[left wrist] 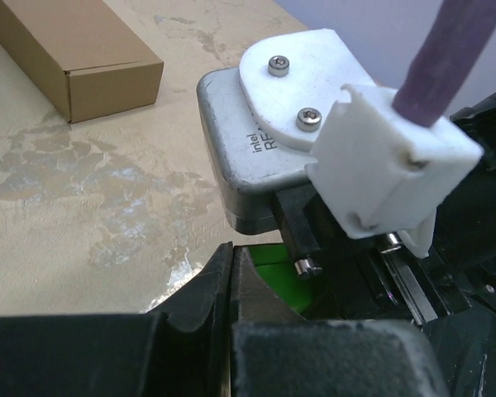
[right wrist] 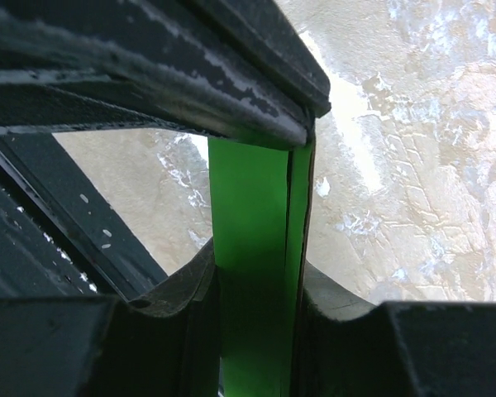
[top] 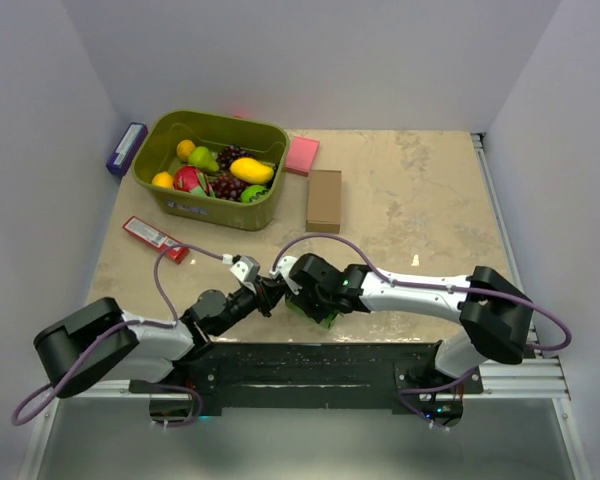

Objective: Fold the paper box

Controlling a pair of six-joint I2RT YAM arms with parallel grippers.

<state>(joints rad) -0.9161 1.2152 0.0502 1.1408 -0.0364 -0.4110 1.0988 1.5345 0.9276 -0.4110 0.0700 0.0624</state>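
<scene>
My right pincer (right wrist: pixel 256 285) is clamped on the paper box (right wrist: pixel 252 207). Both fingers press a narrow folded green panel, held edge-up, I'd say so the doubled walls don't spring flat. My left pincer (left wrist: pixel 231 285) is fully closed, with nothing visible between its fingers. Its tips sit just beside the green card, right under my right wrist's camera mount (left wrist: pixel 314 124). I read that as a closed tip meant to poke or tuck a flap while the right one braces, but which flap is hidden. In the top view the box is a small folded block at the near edge of the table (top: pixel 420 190), between my two arms and low under the right pincer. It's partly folded; I can't tell if the tabs are locked. The brown cardboard box (top: pixel 323 200), pink pad (top: pixel 301 155) and fruit bin (top: pixel 210 212) stand well apart on the far side, out of the working spot.
</scene>
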